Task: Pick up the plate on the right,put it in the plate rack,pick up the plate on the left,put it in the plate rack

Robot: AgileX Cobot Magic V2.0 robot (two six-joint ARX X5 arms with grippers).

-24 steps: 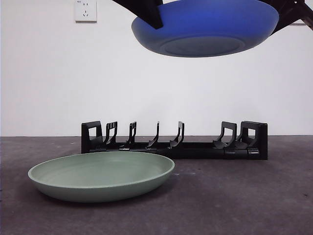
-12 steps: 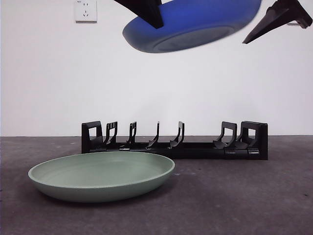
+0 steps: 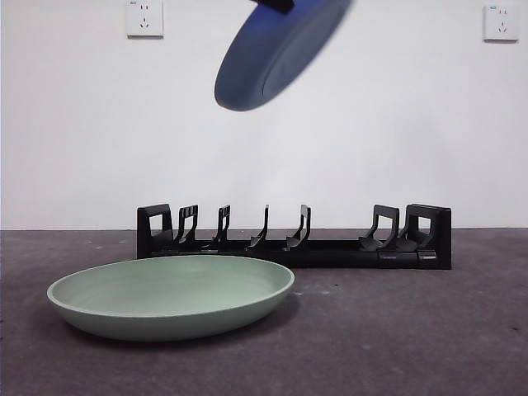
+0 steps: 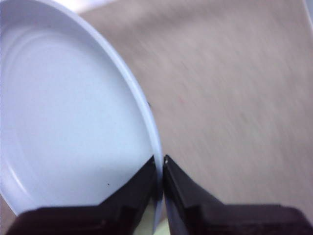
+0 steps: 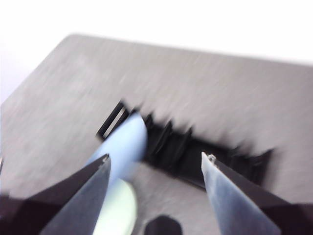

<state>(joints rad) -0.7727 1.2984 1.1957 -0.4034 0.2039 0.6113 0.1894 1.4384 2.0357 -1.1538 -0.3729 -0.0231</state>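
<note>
Blue plate high in the air, above the plate rack and tilted steeply on edge, upper part cut off by the top of the front view. Held by the left gripper, fingers clamped on the plate's rim, one inside the bowl and one outside. Seen blurred from the right wrist as a pale blue shape hanging over one end of the rack.

Right gripper well above the counter, fingers spread wide, holding nothing, apart from the blue plate.

Plate rack flat on the counter near the wall, long side toward the front camera, every slot bare. Green plate right side up on the counter in front of the rack's left part, just beside it, untouched. Two wall sockets high on the white wall behind.
</note>
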